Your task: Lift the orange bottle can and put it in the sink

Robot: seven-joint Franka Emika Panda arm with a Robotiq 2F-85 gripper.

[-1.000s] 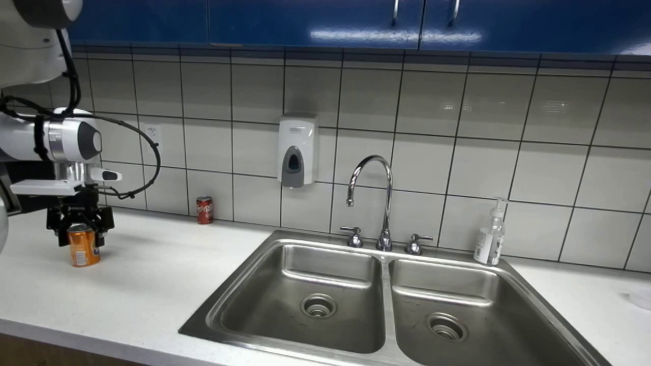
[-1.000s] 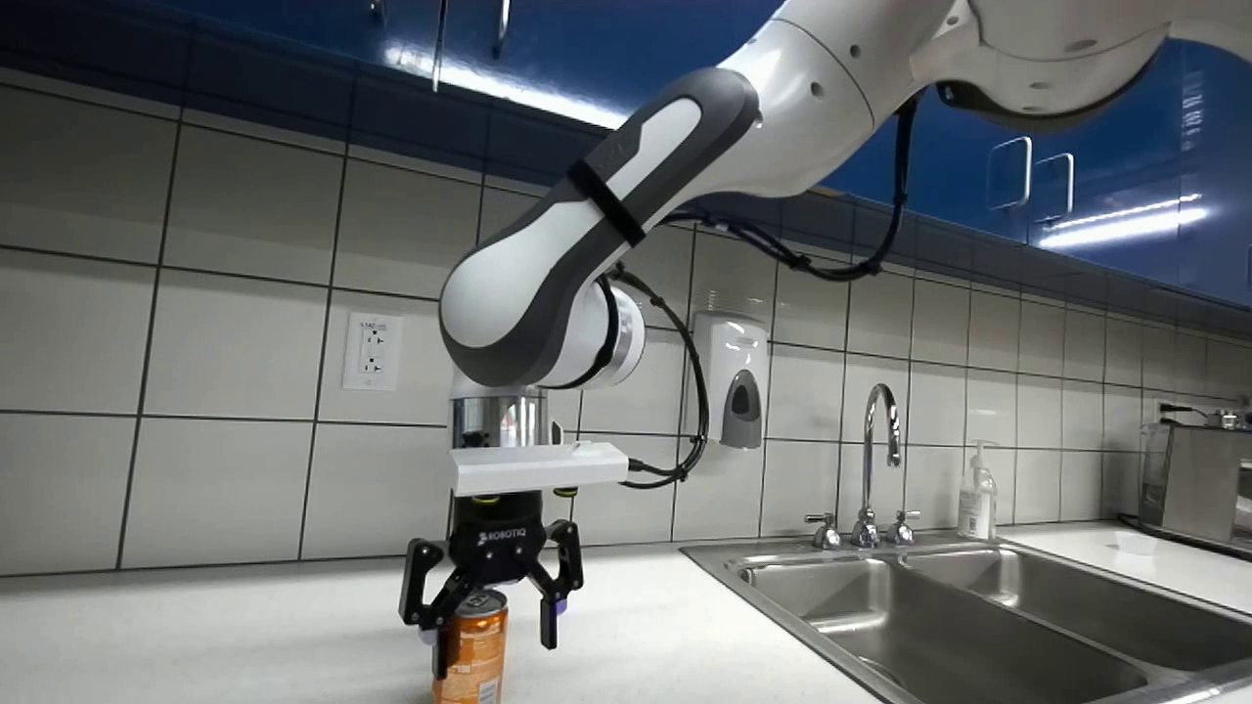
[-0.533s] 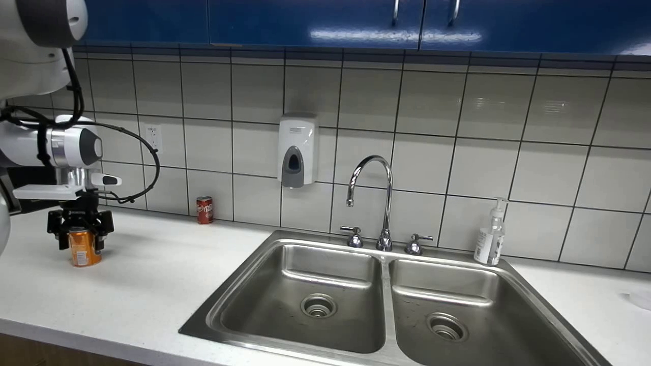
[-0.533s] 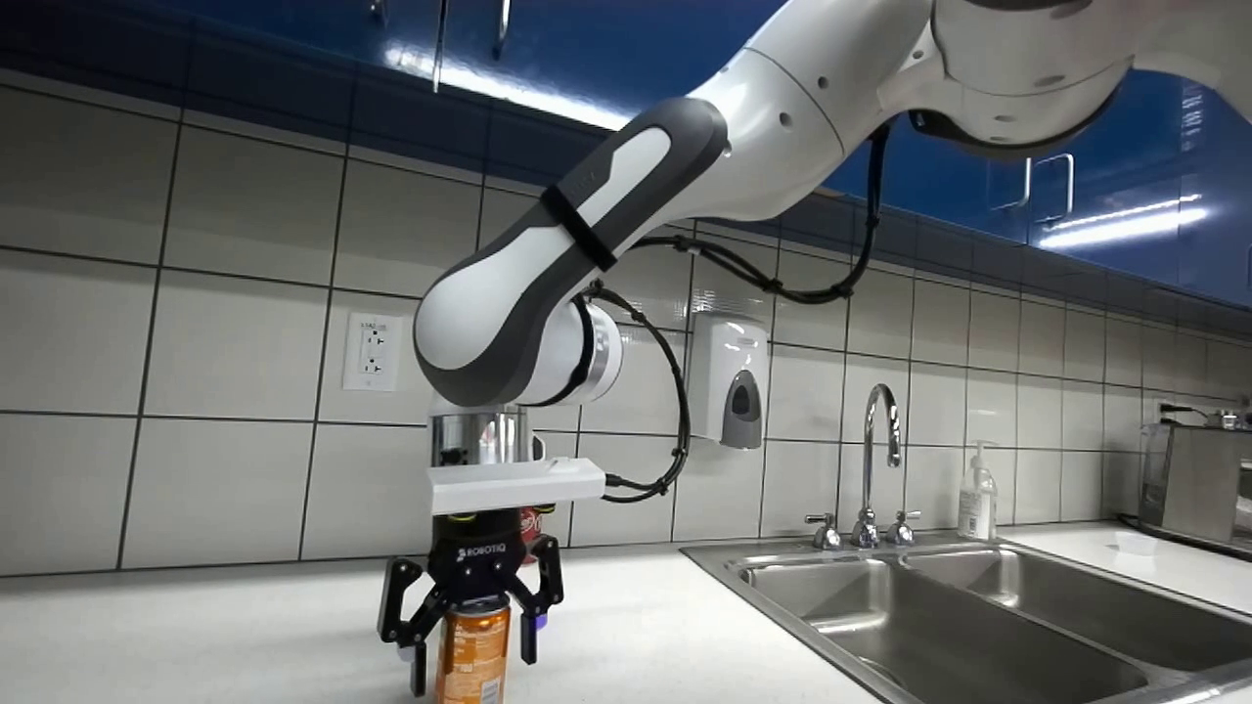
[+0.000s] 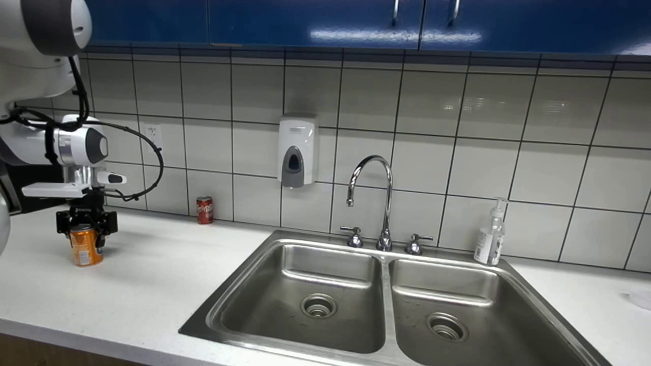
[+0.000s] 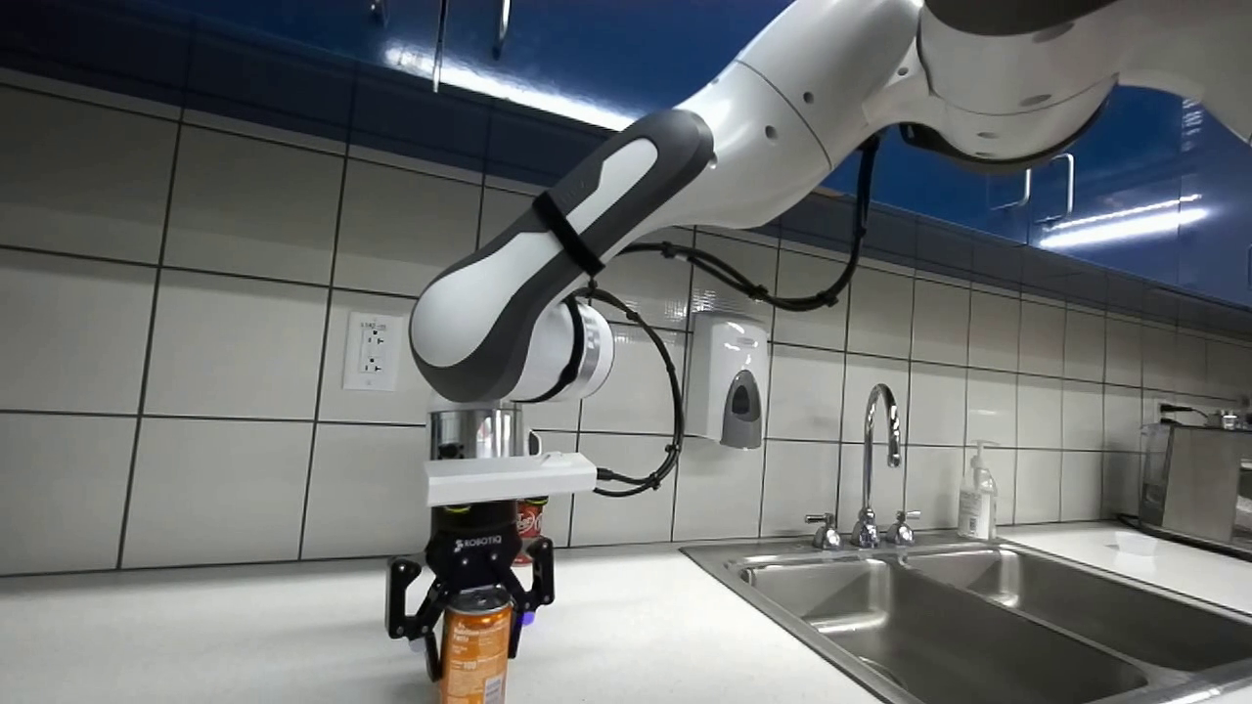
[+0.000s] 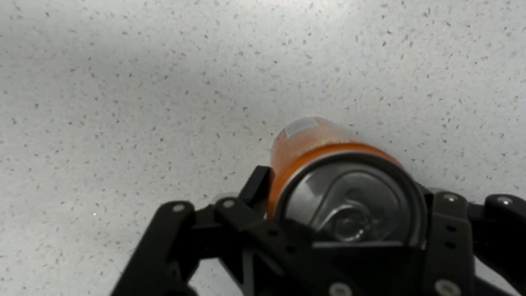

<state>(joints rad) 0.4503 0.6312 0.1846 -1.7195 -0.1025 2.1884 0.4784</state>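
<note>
Orange can [image 5: 87,249]: in an exterior view, upright on the worktop [image 5: 152,300], toward 8 o'clock of that view.
Fingers [image 5: 100,240]: around the orange can's upper part, pointing to 6 o'clock.
Sink [image 5: 388,305]: 2 steel basins, well apart from the orange can, about 3 o'clock from it.
Red can [image 5: 205,210]: on the worktop near the tiled wall [image 5: 259,147], between 2 and 3 o'clock from the orange can.
Faucet [image 5: 388,208]: chrome and curved, rising from the sink's 12 o'clock edge.
Pump bottle [image 5: 491,238]: standing on the sink's rim toward 2 o'clock.
Dispenser [image 5: 297,147]: on the tiled wall, 10 o'clock from the faucet.
Arm [image 6: 665,156]: in an exterior view, slanting in from 2 o'clock, its wrist pointing to 6 o'clock above the orange can, whose base is cut off by the view's edge.
Outlet [image 6: 372,352]: on the tiled wall, 11 o'clock from the orange can.
Lid [image 7: 378,197]: in the wrist view, dark metal with a pull tab [image 7: 349,230], toward 4 o'clock.
Fingers beside the lid: holding the orange can, 1 against its 9 o'clock side, 1 against its 3 o'clock side.
</note>
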